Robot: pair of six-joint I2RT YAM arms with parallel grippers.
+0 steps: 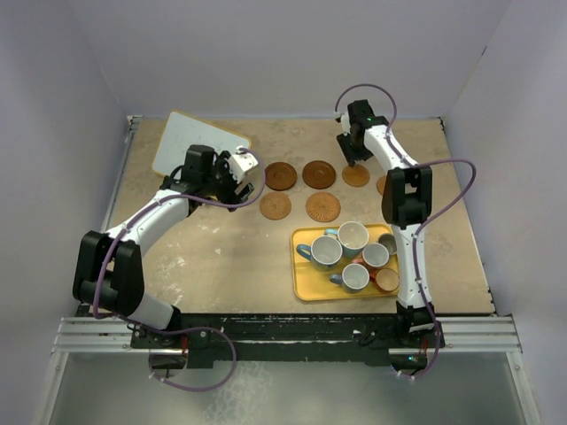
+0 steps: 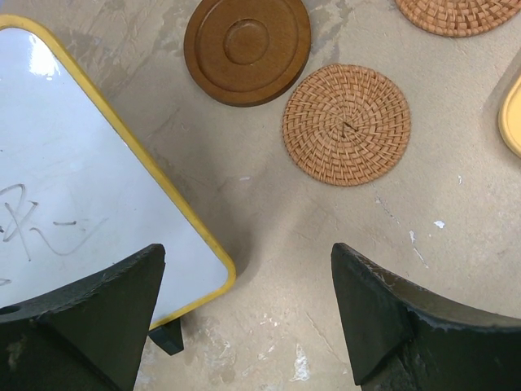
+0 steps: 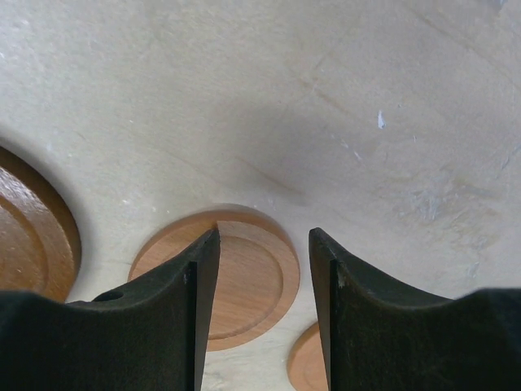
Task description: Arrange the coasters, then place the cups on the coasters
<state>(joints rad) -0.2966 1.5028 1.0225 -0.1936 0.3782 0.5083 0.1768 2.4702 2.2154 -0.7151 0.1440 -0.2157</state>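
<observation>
Hanging part-open, right gripper (image 3: 263, 236) frames the rim of a light coaster (image 3: 252, 281).

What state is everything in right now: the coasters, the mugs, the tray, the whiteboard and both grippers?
Dark round wooden coasters: lying flat, bare.
Woven round rattan coasters: lying flat, bare.
Light round wooden coaster: lying flat, bare.
Yellow rectangular tray: lying flat, loaded.
Six small handled mugs: upright on the tray.
Yellow-framed whiteboard: lying flat, faint marks.
Left gripper: open, empty.
Right gripper: open, empty, above light coaster.
</observation>
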